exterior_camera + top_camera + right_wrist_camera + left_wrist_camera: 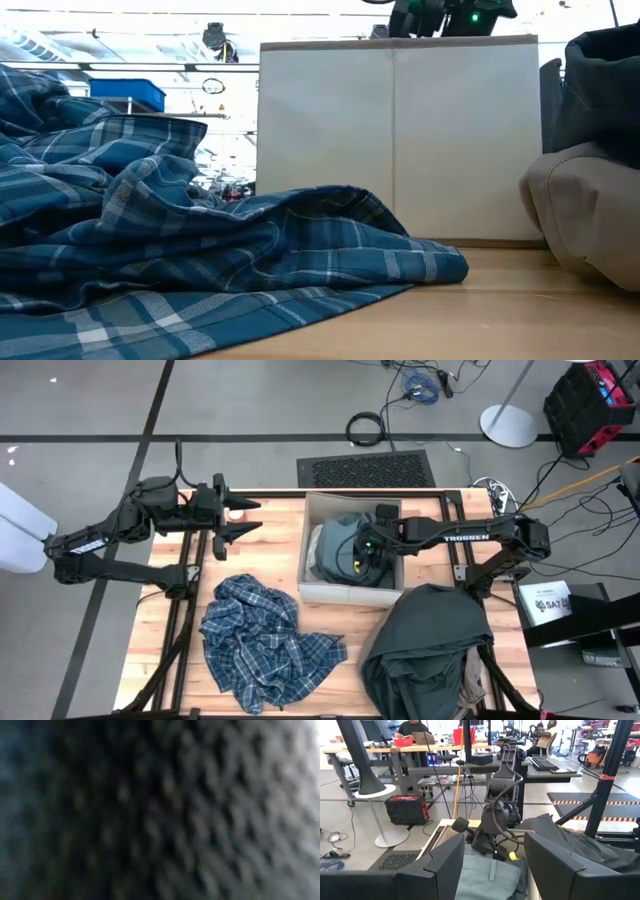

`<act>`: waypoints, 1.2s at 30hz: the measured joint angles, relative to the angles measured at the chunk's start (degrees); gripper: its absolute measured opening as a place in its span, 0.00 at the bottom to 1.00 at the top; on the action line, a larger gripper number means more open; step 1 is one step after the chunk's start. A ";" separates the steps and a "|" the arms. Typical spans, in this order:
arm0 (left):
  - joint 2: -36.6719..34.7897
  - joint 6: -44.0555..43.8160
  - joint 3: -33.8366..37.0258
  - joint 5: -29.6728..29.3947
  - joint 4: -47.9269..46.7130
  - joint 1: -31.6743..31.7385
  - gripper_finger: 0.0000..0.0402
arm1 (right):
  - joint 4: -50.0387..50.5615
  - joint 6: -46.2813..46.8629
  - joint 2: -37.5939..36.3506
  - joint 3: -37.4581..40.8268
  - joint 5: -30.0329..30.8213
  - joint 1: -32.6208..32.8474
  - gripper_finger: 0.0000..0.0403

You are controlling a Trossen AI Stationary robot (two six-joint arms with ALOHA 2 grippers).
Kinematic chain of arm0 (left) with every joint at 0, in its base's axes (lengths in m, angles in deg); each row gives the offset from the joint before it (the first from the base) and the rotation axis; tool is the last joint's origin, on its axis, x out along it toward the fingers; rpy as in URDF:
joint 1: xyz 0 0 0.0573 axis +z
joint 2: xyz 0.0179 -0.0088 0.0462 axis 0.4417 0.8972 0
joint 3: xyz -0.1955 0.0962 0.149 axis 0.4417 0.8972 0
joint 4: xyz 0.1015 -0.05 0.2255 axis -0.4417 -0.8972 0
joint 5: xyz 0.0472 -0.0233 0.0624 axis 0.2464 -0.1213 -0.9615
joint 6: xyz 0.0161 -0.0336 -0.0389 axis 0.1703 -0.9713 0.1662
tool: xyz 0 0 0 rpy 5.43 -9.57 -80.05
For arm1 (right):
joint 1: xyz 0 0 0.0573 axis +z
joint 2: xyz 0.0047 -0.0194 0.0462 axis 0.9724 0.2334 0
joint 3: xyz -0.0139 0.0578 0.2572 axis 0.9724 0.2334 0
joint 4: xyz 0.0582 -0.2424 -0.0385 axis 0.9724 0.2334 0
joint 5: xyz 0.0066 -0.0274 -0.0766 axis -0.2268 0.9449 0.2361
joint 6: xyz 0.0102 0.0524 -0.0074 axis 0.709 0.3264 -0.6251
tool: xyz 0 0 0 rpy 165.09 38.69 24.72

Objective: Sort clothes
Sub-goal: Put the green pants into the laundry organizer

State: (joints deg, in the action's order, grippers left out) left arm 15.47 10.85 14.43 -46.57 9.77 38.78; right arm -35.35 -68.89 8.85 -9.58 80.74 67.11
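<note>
Crumpled plaid garment [262, 640], table front

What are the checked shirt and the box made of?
The checked shirt looks like soft woven cloth, probably cotton: it crumples into folds and has a matt blue-and-white plaid. The box seems to be stiff beige fabric: flat matt walls with a seam down the middle.

High looks down; low level at tabletop; both share box [350, 592].
</note>
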 joint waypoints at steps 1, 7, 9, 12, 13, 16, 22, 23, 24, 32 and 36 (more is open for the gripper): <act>0.00 0.03 0.00 0.00 0.02 -0.01 0.54 | 1.01 -0.51 0.02 -0.86 -0.71 0.11 0.13; -0.04 1.34 0.00 -0.01 0.01 0.01 0.54 | 11.35 -1.09 0.07 -10.74 -1.54 1.63 0.23; -0.04 1.70 0.00 0.00 0.01 -0.01 0.54 | 15.23 0.10 0.07 -15.25 -2.59 2.39 0.26; -0.04 1.78 0.00 0.00 -0.12 0.01 0.54 | 20.92 1.69 0.04 -22.15 -3.83 3.77 0.30; -0.04 1.78 0.00 0.00 -0.29 0.00 0.54 | 22.86 2.13 0.02 -24.33 -4.68 4.21 0.31; -0.11 1.78 0.00 0.00 -1.26 -0.01 0.54 | 28.57 4.21 0.03 -30.52 -8.70 5.16 0.32; -0.15 1.74 0.00 0.00 -2.66 -0.01 0.54 | 39.15 13.51 -0.02 -39.46 -15.81 5.26 0.32; -0.15 1.74 0.00 0.00 -2.64 0.01 0.54 | 40.79 13.84 -0.02 -39.97 -15.48 5.24 0.32; -0.15 1.74 0.00 0.00 -2.57 0.01 0.54 | 41.80 13.73 -0.02 -40.23 -14.56 5.17 0.32; -0.15 1.40 0.00 0.02 -1.90 -0.01 0.54 | 21.41 12.87 0.07 -38.71 -21.97 4.49 0.32; -0.15 1.25 0.00 1.40 -2.29 -0.01 0.54 | 14.51 9.21 1.11 -31.06 -24.34 2.76 0.28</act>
State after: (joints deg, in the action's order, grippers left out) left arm 15.32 12.11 14.43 -45.17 7.48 38.77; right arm -20.84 -59.68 9.96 -40.64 56.39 69.87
